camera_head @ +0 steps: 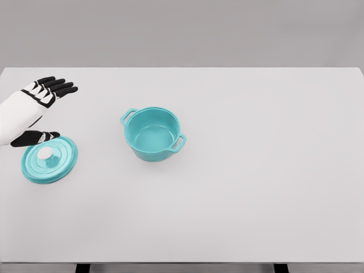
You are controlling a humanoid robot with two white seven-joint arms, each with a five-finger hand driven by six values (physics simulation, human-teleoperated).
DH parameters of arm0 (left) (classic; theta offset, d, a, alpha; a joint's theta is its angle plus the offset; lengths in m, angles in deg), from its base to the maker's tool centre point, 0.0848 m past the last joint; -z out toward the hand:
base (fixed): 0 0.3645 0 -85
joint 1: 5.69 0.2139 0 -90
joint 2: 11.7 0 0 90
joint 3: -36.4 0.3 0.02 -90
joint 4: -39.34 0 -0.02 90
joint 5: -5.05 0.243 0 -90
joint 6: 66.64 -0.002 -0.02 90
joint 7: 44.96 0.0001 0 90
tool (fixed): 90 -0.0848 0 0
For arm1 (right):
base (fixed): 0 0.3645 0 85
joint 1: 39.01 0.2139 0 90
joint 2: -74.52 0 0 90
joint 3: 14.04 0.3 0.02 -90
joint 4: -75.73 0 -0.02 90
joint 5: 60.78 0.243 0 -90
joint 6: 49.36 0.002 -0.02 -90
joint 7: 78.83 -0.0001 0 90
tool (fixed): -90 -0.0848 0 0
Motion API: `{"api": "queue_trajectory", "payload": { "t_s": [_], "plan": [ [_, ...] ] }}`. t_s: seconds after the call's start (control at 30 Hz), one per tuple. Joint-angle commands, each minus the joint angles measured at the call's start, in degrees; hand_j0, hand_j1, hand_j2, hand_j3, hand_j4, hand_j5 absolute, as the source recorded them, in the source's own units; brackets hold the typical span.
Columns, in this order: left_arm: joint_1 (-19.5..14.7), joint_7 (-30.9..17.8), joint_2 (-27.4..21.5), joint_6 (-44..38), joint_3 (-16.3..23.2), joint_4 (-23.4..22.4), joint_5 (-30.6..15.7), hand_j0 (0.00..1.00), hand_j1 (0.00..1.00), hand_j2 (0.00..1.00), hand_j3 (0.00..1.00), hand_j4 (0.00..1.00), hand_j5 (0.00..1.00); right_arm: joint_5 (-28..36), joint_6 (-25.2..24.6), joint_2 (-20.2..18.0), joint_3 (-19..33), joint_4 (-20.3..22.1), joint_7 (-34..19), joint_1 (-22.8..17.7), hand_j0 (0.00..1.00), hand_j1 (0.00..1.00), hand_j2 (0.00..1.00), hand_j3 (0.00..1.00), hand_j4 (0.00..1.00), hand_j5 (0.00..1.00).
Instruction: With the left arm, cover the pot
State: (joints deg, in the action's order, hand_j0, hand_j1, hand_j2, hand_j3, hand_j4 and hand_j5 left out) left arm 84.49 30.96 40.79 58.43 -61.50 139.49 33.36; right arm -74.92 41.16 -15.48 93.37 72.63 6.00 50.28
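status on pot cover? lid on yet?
Not yet. Done: nothing visible; the pot stands open and the lid lies flat on the table, left of it. In hand: left hand open just above the lid, holding nothing. Left: grasp, carry, set on pot.

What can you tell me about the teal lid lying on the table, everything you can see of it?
The lid is round, teal and glossy like enamelled metal, with raised concentric rings and a white knob at its centre. It lies flat, knob up, near the left edge of the white table, well left of the open pot. The left hand hangs open just above its far rim; whether the thumb touches it is unclear.
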Motion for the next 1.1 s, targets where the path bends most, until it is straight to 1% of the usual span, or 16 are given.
{"api": "queue_trajectory", "payload": {
  "t_s": [0.0, 0.13, 0.23, 0.27, 0.3, 0.33, 0.37, 0.43, 0.57, 0.6, 0.67, 0.7, 0.77, 0.9, 0.97, 1.07],
  "plan": [
    [0.0, 0.0, -0.1, -0.1, 0.0, 0.0, -0.4, 1.0, 1.0, 1.0, 1.0, 1.0, 1.0, 0.0, 0.0, 0.0, 0.0, 0.0, 0.0, 0.0, 1.0, 1.0, 1.0, 1.0, 1.0, 1.0],
    [0.1, 0.0, -0.6, -0.1, 0.0, -0.2, -0.3, 1.0, 1.0, 1.0, 1.0, 1.0, 1.0, 0.0, 0.0, 0.0, 0.0, 0.0, 0.0, 0.0, 1.0, 1.0, 1.0, 1.0, 1.0, 1.0],
    [0.4, -0.1, -3.4, -0.1, 0.5, -0.4, -0.6, 1.0, 1.0, 1.0, 1.0, 1.0, 1.0, 0.0, 0.0, 0.0, 0.0, 0.0, 0.0, 0.0, 1.0, 1.0, 1.0, 1.0, 1.0, 1.0],
    [0.4, -4.7, -4.4, -0.1, 0.5, -0.6, -0.6, 1.0, 1.0, 1.0, 1.0, 1.0, 1.0, 0.0, 0.0, 0.0, 0.0, -0.1, 0.0, 0.0, 1.0, 1.0, 1.0, 1.0, 1.0, 1.0],
    [-0.3, -17.0, -5.1, -0.1, -0.2, -0.7, -1.2, 1.0, 1.0, 1.0, 1.0, 1.0, 1.0, 0.0, 0.0, 0.0, 0.0, 0.0, 0.0, 0.0, 1.0, 1.0, 1.0, 1.0, 1.0, 1.0],
    [-3.1, -20.9, -5.2, -0.1, -0.5, -0.7, -3.9, 1.0, 1.0, 1.0, 1.0, 1.0, 1.0, 0.0, 0.0, 0.0, 0.0, -0.1, 0.0, 0.0, 1.0, 1.0, 1.0, 1.0, 1.0, 1.0],
    [-4.8, -20.9, -5.6, -0.1, -0.4, -0.7, -6.9, 1.0, 1.0, 1.0, 1.0, 1.0, 1.0, 0.0, 0.0, 0.0, 0.0, 0.0, 0.0, 0.1, 1.0, 1.0, 1.0, 1.0, 1.0, 1.0],
    [-5.0, -20.9, -11.0, -0.1, -0.2, -0.7, -12.1, 1.0, 1.0, 1.0, 1.0, 1.0, 1.0, 0.0, 0.0, 0.0, 0.0, 0.0, 0.0, 0.0, 1.0, 1.0, 1.0, 1.0, 1.0, 1.0],
    [-5.3, -20.9, -13.2, -0.1, 0.4, -2.4, -12.8, 1.0, 1.0, 1.0, 1.0, 1.0, 1.0, 0.0, 0.0, 0.0, 0.0, -0.1, 0.0, 0.1, 1.0, 1.0, 1.0, 1.0, 1.0, 1.0],
    [-5.2, -20.9, -14.9, -0.1, 1.7, -3.2, -15.5, 1.0, 1.0, 1.0, 1.0, 1.0, 1.0, 0.0, 0.0, 0.0, 0.0, 0.0, 0.0, 0.0, 1.0, 1.0, 1.0, 1.0, 1.0, 1.0],
    [-5.7, -20.9, -20.0, -0.1, 7.5, -6.5, -21.0, 1.0, 1.0, 1.0, 1.0, 1.0, 1.0, 0.0, 0.0, 0.0, 0.0, -0.1, 0.0, 0.0, 1.0, 1.0, 1.0, 1.0, 1.0, 1.0],
    [-6.7, -20.9, -20.9, -0.1, 9.9, -8.0, -24.2, 1.0, 1.0, 1.0, 1.0, 1.0, 1.0, 0.0, 0.0, 0.0, 0.0, 0.0, 0.0, 0.1, 1.0, 1.0, 1.0, 1.0, 1.0, 1.0],
    [-7.0, -20.9, -21.0, -0.1, 10.7, -8.7, -24.8, 1.0, 1.0, 1.0, 1.0, 1.0, 1.0, 0.0, 0.0, 0.0, 0.0, 0.0, 0.0, 0.1, 1.0, 1.0, 1.0, 1.0, 1.0, 1.0],
    [-7.4, -20.9, -20.8, -0.1, 14.1, -9.0, -24.7, 1.0, 1.0, 1.0, 1.0, 1.0, 1.0, 0.0, 0.0, 0.0, 0.0, 0.0, 0.0, 0.0, 1.0, 1.0, 1.0, 1.0, 1.0, 1.0],
    [-7.4, -20.9, -20.8, -0.1, 14.7, -9.2, -24.4, 1.0, 1.0, 1.0, 1.0, 1.0, 1.0, 0.0, 0.0, 0.0, 0.0, -0.1, 0.0, 0.1, 1.0, 1.0, 1.0, 1.0, 1.0, 1.0],
    [-7.4, -20.9, -20.8, -0.1, 15.5, -9.2, -23.9, 0.95, 0.95, 0.95, 0.95, 0.95, 0.95, 0.0, 0.0, 0.0, 0.0, 0.0, 0.0, 0.1, 1.0, 1.0, 1.0, 1.0, 1.0, 1.0]
  ]
}}
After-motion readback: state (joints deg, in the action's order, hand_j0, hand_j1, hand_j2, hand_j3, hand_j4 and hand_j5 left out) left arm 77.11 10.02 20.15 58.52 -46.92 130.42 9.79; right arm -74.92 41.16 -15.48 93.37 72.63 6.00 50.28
